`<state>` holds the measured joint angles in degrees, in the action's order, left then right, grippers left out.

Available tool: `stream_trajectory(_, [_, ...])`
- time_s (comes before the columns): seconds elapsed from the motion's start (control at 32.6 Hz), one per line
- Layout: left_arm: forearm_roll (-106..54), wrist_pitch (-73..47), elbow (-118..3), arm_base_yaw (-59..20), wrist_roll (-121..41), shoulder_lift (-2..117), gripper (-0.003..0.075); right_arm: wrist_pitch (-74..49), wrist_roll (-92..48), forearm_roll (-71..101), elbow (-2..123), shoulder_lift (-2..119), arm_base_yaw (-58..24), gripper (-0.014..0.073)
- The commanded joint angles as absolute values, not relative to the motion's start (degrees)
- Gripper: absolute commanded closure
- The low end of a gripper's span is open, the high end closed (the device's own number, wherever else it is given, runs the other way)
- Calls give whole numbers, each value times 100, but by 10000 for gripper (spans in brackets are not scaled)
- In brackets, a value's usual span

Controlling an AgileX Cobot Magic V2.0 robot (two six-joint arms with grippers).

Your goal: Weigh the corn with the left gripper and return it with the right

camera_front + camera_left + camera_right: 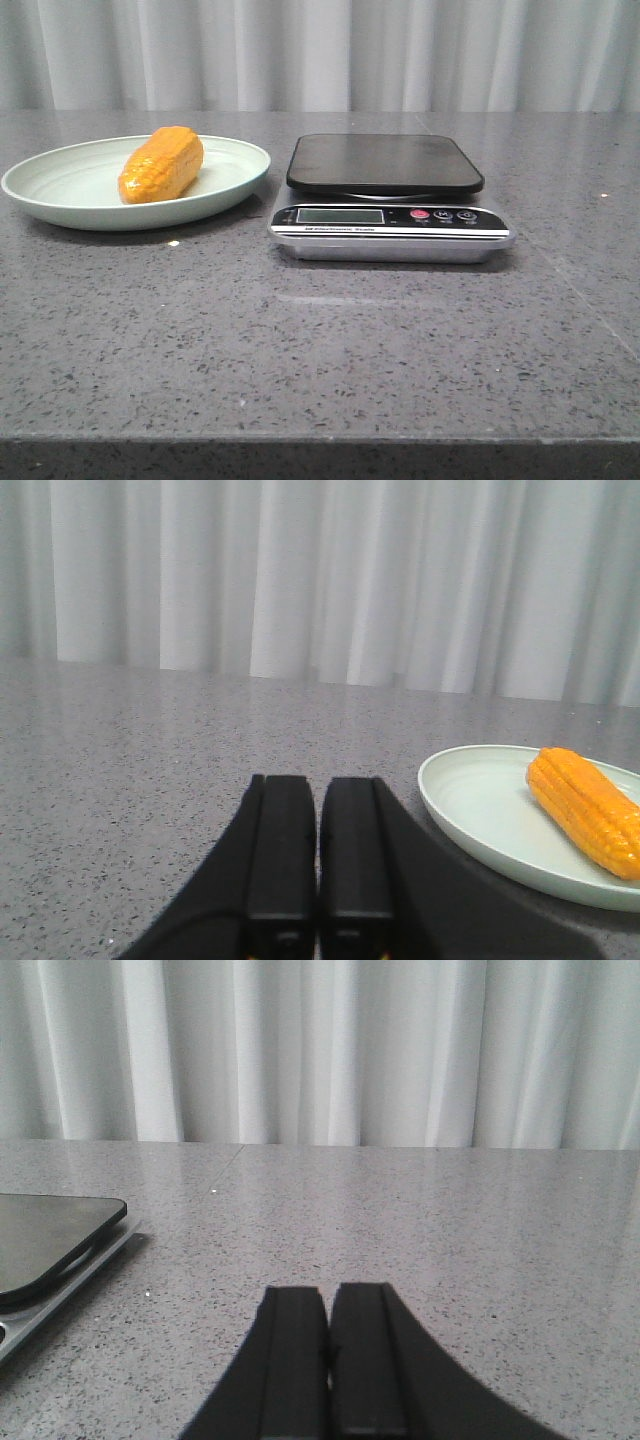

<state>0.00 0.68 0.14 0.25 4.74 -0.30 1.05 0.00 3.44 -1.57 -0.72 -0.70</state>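
The orange-yellow corn (pixel 161 165) lies on a pale green plate (pixel 60 190) at the table's left. It also shows in the left wrist view (pixel 588 811) on the plate (pixel 480 805). A kitchen scale (pixel 388 196) with a black weighing pan stands in the middle, to the right of the plate, with nothing on it. My left gripper (pixel 318 785) is shut and empty, low over the table, to the left of the plate. My right gripper (pixel 328 1295) is shut and empty, to the right of the scale (pixel 45 1245). Neither gripper shows in the front view.
The grey speckled table (pixel 320 350) runs to a front edge near the camera. White curtains (pixel 320 50) hang behind the table.
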Motion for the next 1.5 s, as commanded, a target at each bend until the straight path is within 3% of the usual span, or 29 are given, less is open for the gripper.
stream_trajectory(0.0, [-43,544,54,-10,464,-148,594,615,-40,360,-116,-156,-32,442])
stream_trajectory(0.64, [0,629,54,-10,464,-148,594,615,-40,360,-116,-156,-32,442])
stream_trajectory(0.77, [0,1204,54,-10,464,-148,594,615,-40,360,-116,-156,-32,442])
stream_trajectory(0.92, [0,3046,-149,-10,464,-136,594,615,-40,360,-116,-156,-32,442])
stream_trajectory(1.29, [286,-1316,-3505,-33,464,1360,594,615,-40,360,-116,-156,-50,442])
stream_trajectory(1.47, [-362,-2372,-3825,-33,464,2050,594,615,-40,360,-116,-156,-50,442])
